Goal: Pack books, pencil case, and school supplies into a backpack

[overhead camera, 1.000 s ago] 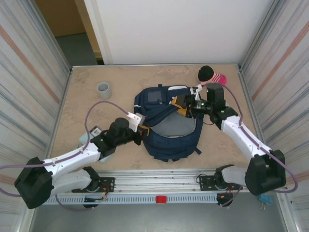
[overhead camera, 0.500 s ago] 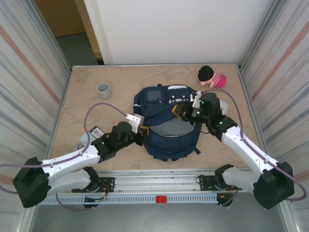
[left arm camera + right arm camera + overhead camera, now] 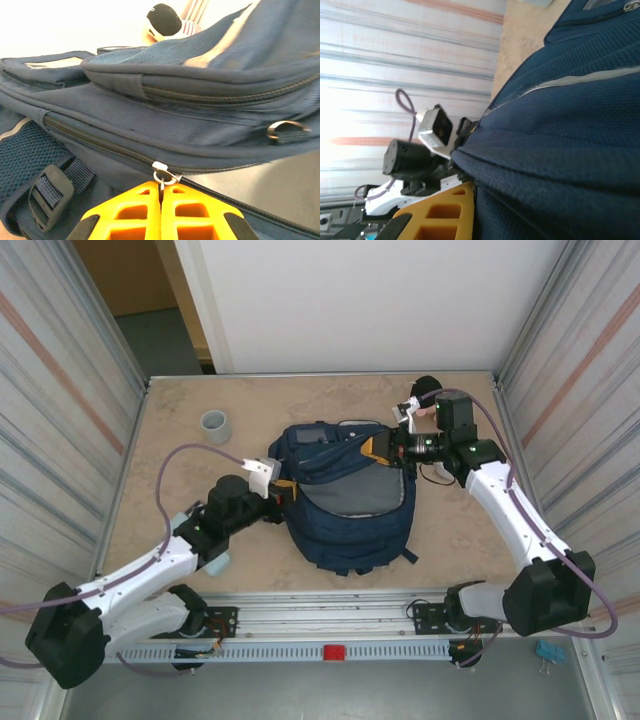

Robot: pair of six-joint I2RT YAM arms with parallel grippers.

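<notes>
The backpack (image 3: pixel 345 495) lies mid-counter (image 3: pixel 260 405), its main compartment held agape. In the left wrist view the left tool (image 3: pixel 161 202) is seen pressed together on the zipper pull (image 3: pixel 161 175); from above that grip is too small to be made out. The right tool (image 3: pixel 374 448) is clamped on the backpack's upper flap, with one yellow finger (image 3: pixel 451 212) shown and the other hidden behind fabric. The plush toy (image 3: pixel 428 388) is half covered by the right wrist. Since half a second ago, the flap has been drawn farther back and the bag's left edge pulled a little leftward.
</notes>
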